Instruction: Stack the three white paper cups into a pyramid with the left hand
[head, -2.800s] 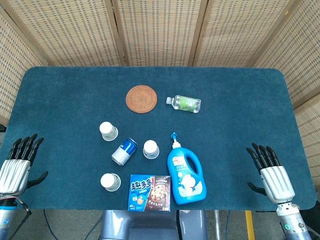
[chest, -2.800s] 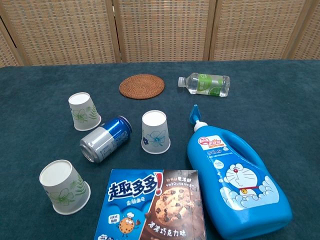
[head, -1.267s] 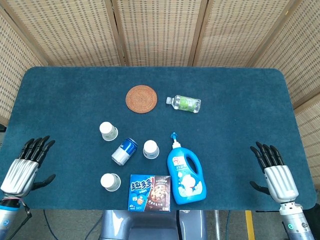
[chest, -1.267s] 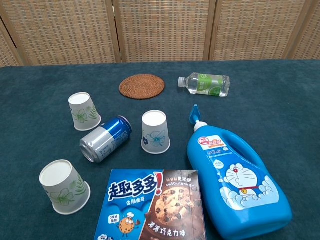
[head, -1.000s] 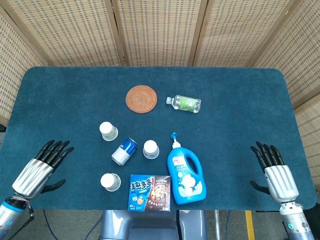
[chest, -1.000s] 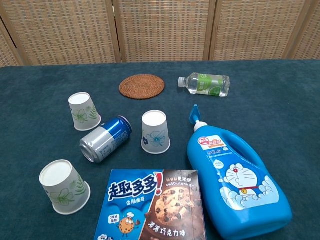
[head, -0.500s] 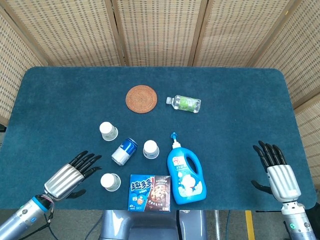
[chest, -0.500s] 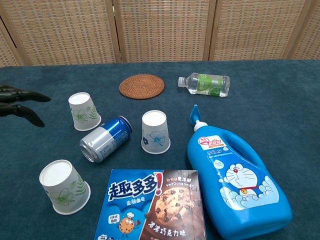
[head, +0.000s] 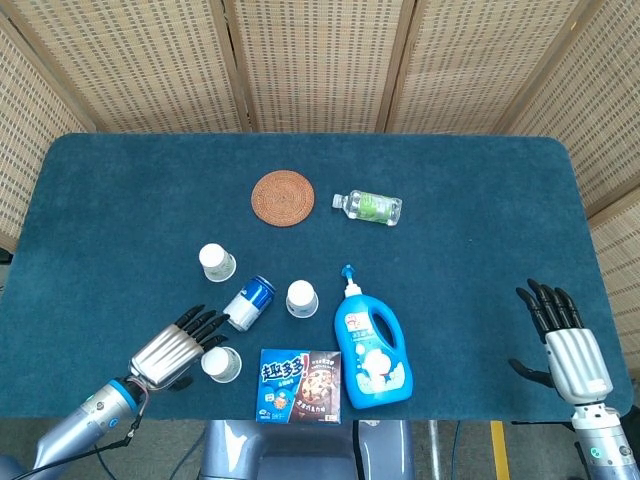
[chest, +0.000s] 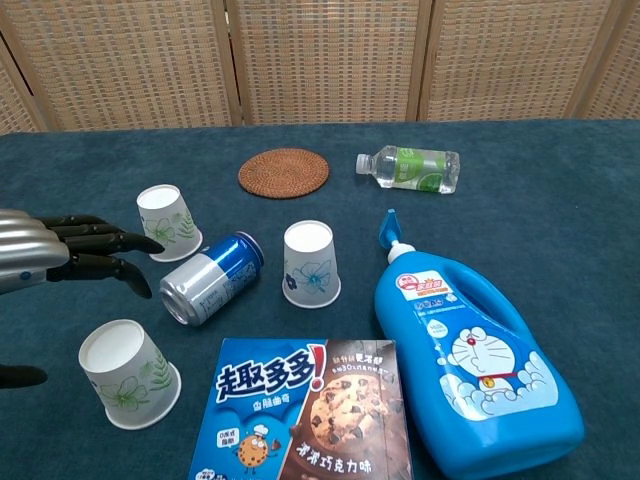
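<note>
The left hand (head: 175, 346) has its fingers spread and holds nothing, just at 9 o'clock of the nearest cup (head: 221, 364). Two other cups (head: 216, 262) (head: 302, 298) stand apart around the can (head: 249, 302). The right hand (head: 567, 345) is spread, holding nothing.

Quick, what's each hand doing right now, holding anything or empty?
Left hand: open, fingers spread, holding nothing, beside the nearest paper cup.
Right hand: open, holding nothing.

- The head view is looking steeply down from high above the near edge, taking in the whole desk (head: 480, 200).
- The chest view is sitting lower and nearer, facing the wicker screen (chest: 320, 60).
- Both are sharing the desk's middle clutter, including the coaster (head: 283, 198).
</note>
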